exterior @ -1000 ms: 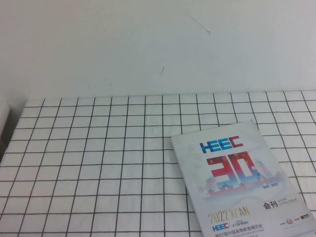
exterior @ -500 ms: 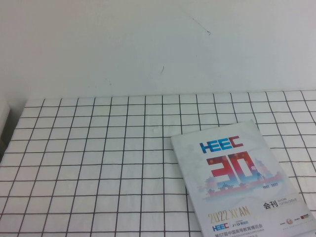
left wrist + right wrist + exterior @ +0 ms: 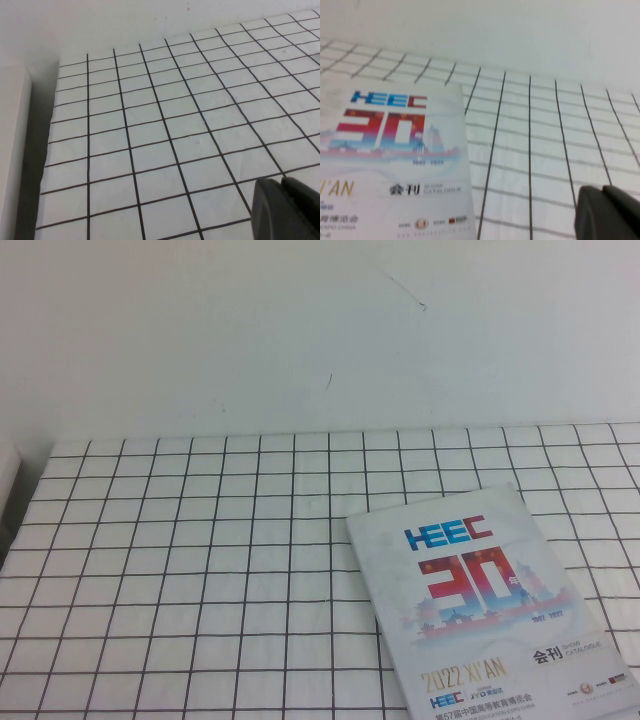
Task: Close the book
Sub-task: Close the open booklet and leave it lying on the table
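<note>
One book, already closed, cover up, flat on bench. It lies near right gripper, well apart from left gripper. Two grippers, both closed, empty, clear of book, likely because no page left to turn.

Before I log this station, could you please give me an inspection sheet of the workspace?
Surface: white cloth with black grid, lying flat.
Job's things: white glossy HEEC catalogue book, closed, cover up, near the robot's right.
Clutter: nothing seen.
Grippers: left tool over bare cloth; right tool over cloth beside the book.
Cables: nothing seen.
Surroundings: plain white wall; pale ledge past the cloth's left edge.
</note>
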{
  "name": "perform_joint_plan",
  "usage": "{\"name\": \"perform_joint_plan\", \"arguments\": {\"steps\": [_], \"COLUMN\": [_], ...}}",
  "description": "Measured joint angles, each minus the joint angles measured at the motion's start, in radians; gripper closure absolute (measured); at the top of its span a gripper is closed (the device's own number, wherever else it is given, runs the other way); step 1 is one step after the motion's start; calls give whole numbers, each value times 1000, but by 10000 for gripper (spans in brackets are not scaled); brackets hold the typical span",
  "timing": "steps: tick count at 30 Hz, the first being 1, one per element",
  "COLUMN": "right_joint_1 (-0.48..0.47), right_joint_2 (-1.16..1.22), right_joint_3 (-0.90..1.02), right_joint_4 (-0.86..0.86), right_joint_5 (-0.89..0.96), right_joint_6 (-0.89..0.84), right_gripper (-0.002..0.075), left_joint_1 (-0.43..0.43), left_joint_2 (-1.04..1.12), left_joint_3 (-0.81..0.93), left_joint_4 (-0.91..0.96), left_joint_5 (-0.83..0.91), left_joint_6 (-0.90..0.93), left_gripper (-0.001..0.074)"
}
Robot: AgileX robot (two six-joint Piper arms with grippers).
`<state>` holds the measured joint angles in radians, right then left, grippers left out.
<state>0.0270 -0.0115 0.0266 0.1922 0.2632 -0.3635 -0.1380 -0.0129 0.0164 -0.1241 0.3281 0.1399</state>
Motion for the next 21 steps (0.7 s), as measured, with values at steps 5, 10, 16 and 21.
{"name": "perform_joint_plan", "arguments": {"steps": [5, 10, 16, 21], "right_joint_1": [0, 0, 0, 0], "right_joint_2": [0, 0, 0, 0], "right_joint_3": [-3, -6, -6, -6], "right_joint_4": [-104, -117, -117, -117], "right_joint_5": [81, 92, 92, 92], "right_joint_6": [146, 158, 158, 158], "right_gripper": [729, 729, 729, 729], "left_joint_1": [0, 0, 0, 0], "left_joint_2": [0, 0, 0, 0], "left_joint_3": [0, 0, 0, 0], "left_joint_4": [0, 0, 0, 0], "left_joint_5": [1, 2, 2, 2], "left_joint_6": [0, 0, 0, 0], "left_gripper": [738, 738, 738, 738]}}
